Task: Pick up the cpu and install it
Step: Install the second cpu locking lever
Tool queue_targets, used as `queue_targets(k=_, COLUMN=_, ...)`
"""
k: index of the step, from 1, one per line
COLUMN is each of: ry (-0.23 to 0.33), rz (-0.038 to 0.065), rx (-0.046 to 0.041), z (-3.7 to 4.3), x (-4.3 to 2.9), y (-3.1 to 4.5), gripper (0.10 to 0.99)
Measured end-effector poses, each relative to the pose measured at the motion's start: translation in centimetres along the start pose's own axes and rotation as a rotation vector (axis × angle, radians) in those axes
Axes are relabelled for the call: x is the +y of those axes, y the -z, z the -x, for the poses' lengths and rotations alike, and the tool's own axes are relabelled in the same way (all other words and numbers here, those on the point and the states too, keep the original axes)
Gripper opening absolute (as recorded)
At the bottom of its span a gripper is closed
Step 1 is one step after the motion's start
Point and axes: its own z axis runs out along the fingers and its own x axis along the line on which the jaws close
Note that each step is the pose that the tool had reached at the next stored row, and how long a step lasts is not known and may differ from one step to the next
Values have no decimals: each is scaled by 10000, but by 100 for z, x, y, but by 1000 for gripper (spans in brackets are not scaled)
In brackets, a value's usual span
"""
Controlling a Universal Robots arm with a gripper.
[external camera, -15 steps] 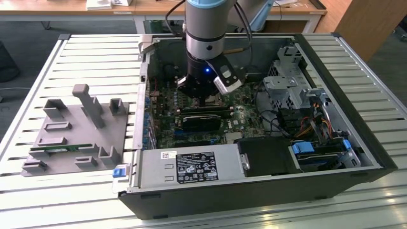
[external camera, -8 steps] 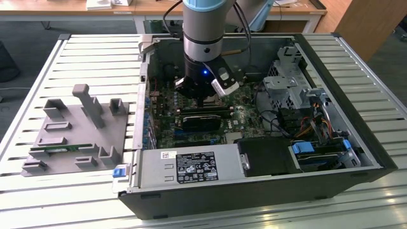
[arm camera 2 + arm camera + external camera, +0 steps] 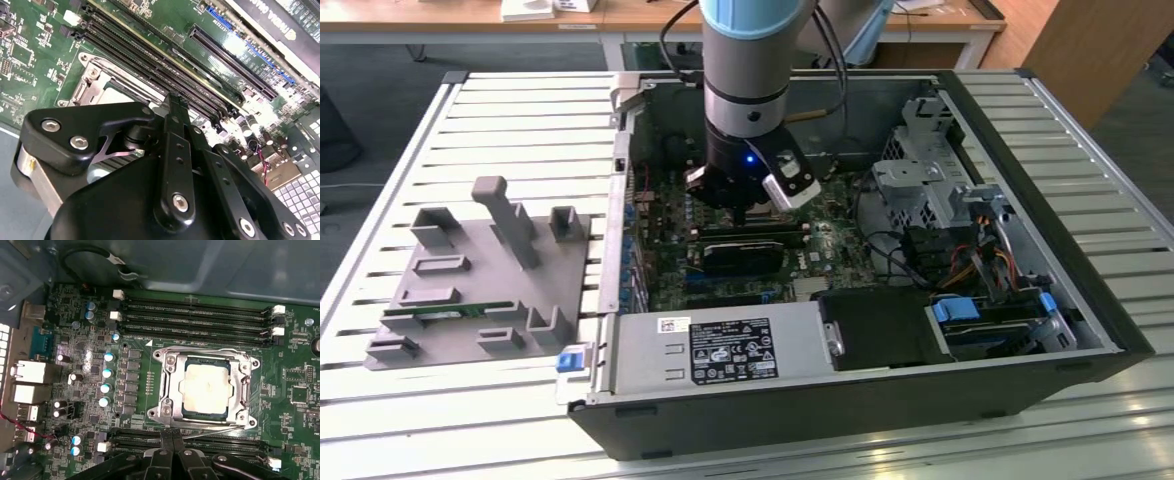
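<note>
The cpu (image 3: 206, 388), a small square chip with a silver-grey top, lies flat in the metal-framed socket (image 3: 167, 390) on the green motherboard. In the second wrist view a pale corner of the cpu (image 3: 121, 93) shows beside the socket frame (image 3: 90, 82). My gripper (image 3: 172, 434) hovers just off one edge of the socket with its two thin fingers pressed together and nothing between them. The second wrist view shows the gripper (image 3: 174, 101) as a bulky black body with jointed links above the board. In the exterior view the gripper (image 3: 744, 213) hangs inside the open computer case, low over the motherboard.
Rows of memory slots (image 3: 195, 315) flank the socket on two sides. A black card (image 3: 747, 250), a power supply (image 3: 720, 350), a drive cage (image 3: 921, 180) and loose cables (image 3: 907, 260) crowd the case. On the exterior view's left, a grey tray (image 3: 474, 280) holds a green memory stick (image 3: 447, 312).
</note>
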Motion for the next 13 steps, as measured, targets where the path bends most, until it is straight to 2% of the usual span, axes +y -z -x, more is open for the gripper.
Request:
queue_targets(k=2, ry=-1, rz=163, rx=-13, z=-2, x=-27, y=3, gripper=106)
queue_targets(k=5, ry=-1, rz=281, rx=-21, z=-10, x=-74, y=9, gripper=106)
queue_targets(k=9, ry=-3, rz=333, rx=-26, z=-29, x=-120, y=14, gripper=106)
queue_targets(k=13, ry=-2, rz=360, rx=-29, z=-48, x=-123, y=12, gripper=106)
